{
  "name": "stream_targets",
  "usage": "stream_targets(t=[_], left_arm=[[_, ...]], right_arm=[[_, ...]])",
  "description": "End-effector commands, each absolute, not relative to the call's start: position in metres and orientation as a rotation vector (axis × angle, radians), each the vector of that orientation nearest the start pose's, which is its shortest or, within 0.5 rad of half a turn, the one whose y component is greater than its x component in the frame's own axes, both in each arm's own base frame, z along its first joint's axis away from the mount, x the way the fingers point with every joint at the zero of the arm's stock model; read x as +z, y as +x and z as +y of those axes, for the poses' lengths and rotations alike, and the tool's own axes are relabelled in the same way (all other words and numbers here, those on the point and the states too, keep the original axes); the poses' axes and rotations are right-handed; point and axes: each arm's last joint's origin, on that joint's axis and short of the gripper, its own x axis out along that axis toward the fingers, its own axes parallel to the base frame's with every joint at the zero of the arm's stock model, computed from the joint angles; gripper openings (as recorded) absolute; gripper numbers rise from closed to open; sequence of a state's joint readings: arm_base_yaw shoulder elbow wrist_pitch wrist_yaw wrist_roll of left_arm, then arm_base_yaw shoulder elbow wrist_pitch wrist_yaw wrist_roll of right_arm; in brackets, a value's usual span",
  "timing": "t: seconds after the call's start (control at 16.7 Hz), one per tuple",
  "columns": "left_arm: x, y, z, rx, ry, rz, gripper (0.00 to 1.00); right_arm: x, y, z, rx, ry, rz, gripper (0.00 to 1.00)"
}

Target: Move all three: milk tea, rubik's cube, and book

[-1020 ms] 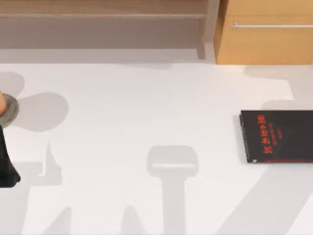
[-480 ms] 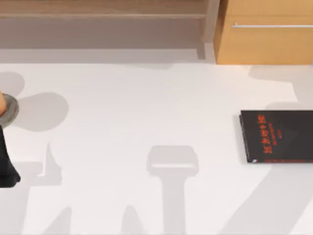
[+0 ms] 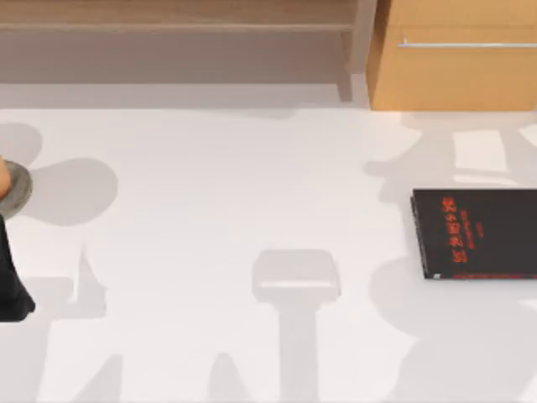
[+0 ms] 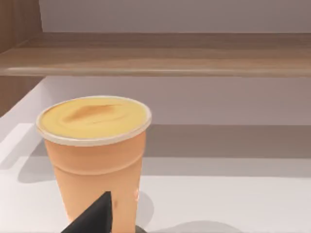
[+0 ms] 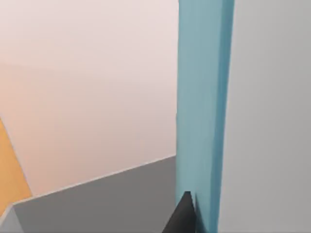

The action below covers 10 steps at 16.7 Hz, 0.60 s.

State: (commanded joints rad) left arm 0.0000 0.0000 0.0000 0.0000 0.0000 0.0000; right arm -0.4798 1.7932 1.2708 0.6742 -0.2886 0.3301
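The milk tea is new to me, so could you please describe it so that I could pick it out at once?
Start at the white table and go to its far left edge in the top view, where a flat grey disc lies. The milk tea stands on that disc in front of the wooden shelf. It is an orange cup with a pale rim and creamy yellow top, unlike the flat black book at the right.

A white table (image 3: 252, 193) is seen from above. At its far left edge, a flat grey round disc (image 3: 14, 189) is partly cut off, with a sliver of the tan-orange milk tea (image 3: 2, 176) seen on it. Just below the disc, a black part of the left arm (image 3: 10, 281) is seen at the edge. Toward the right side, a thin black book with red lettering (image 3: 474, 233) lies flat. Along the back, a wooden shelf (image 3: 176, 25) and a drawer cabinet with a metal handle (image 3: 453, 59) are seen.
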Motion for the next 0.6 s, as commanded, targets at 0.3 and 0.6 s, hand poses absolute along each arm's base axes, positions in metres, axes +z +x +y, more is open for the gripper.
stream_targets(t=[0.3, 0.6], left_arm=[[0.16, 0.106, -0.001, 0.0, 0.0, 0.0, 1.0], [0.16, 0.106, -0.001, 0.0, 0.0, 0.0, 1.0]], right_arm=[[0.279, 0.325, -0.114, -0.199, 0.769, -0.24, 0.0], [0.199, 0.282, -0.016, -0.21, 1.332, -0.063, 0.0]])
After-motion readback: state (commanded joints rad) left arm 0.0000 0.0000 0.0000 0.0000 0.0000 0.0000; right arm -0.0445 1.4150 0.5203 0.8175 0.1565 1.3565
